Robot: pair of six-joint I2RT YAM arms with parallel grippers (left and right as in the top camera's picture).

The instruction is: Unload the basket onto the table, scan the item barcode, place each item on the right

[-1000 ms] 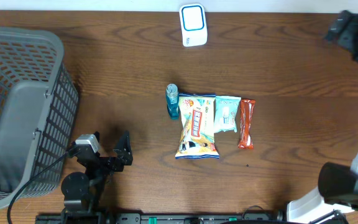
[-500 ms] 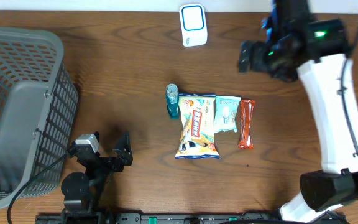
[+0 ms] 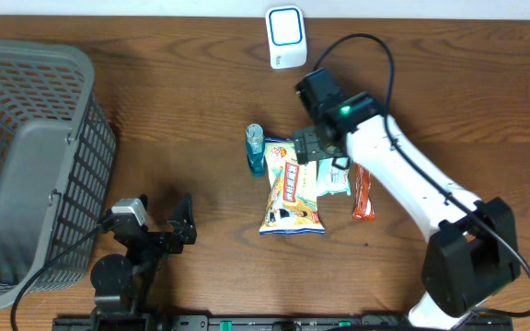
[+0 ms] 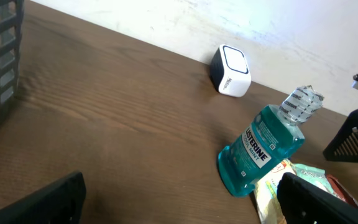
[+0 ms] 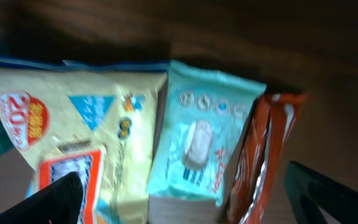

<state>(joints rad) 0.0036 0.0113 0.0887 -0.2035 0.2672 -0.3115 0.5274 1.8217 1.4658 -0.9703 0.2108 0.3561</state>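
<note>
- Hovering over the teal packet (image 5: 194, 140), my right gripper (image 5: 191, 205) has fingers apart.
- My left gripper (image 4: 179, 202), apart too, sees the bottle (image 4: 260, 152) label; overhead does not.
- The scanner (image 3: 285, 37) stands well behind.

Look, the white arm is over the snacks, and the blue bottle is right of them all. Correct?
No. The overhead view shows the blue bottle on the left of the snacks, not the right. The white arm is over them.
</note>
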